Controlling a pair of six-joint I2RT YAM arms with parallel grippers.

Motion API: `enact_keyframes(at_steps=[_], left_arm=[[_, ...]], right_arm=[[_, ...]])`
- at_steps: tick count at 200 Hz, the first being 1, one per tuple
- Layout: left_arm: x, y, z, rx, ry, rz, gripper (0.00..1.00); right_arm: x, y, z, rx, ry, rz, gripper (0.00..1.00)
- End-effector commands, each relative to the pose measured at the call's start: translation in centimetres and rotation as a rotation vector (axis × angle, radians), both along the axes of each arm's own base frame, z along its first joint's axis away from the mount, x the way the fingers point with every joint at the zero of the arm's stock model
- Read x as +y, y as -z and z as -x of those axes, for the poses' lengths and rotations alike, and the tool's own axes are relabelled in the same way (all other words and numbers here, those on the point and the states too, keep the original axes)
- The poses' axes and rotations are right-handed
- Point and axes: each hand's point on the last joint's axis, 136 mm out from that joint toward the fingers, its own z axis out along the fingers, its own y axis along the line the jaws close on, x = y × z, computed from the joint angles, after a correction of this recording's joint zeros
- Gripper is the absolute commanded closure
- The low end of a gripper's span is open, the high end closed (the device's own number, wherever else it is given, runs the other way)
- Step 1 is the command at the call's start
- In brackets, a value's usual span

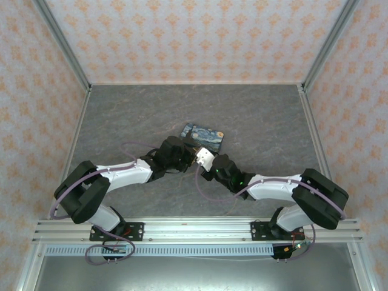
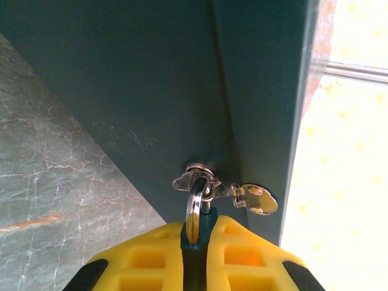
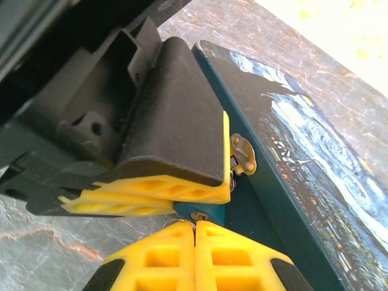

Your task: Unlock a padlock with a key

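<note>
Peach-patterned walls close in a grey marbled worktop [image 1: 121, 115], where both arms reach inward and meet at its middle. A rectangular tin [image 1: 203, 136] with a blue-and-yellow swirl lid and plain teal side walls lies there, just beyond the two wrists.

Seen from the right wrist, the left pincer [image 2: 197, 239] lies hard against the tin's side wall, black casing uppermost and yellow pads beneath. Its fingers are pressed narrow, clamping the teal body of the padlock [image 2: 196, 221] between them.

The right pincer [image 3: 195, 227] comes up from below with its yellow fingers closed flat together, only a thin seam between them. Its tips touch the teal end of the padlock that sticks out under the left fingers. Whether anything is pinched in that seam cannot be told.

The padlock's long axis runs in line with the left fingers. Its silver shackle points away from them, toward the tin's wall, and threads the metal loop there. A small silver hasp [image 2: 254, 199] lies just beside the shackle partway along the tin's side wall.
</note>
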Motion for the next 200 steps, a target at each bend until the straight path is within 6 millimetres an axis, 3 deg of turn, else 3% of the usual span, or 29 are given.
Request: enact_keyframes(at_steps=[1, 115, 138, 200], left_arm=[[-2.2, -1.7, 0.8, -0.012, 0.079, 0.063, 1.0], [-2.7, -0.6, 0.7, 0.005, 0.084, 0.053, 1.0], [-2.5, 0.2, 0.8, 0.013, 0.084, 0.034, 0.89], [-2.1, 3.0, 0.8, 0.038, 0.066, -0.003, 0.78]], right_arm=[[0.6, -2.4, -1.3, 0.018, 0.047, -0.219, 1.0], [0.1, -0.9, -1.1, 0.11, 0.077, -0.26, 1.0], [-0.2, -0.3, -1.1, 0.161, 0.117, -0.277, 1.0], [-0.7, 2.0, -0.7, 0.275, 0.218, -0.353, 1.0]])
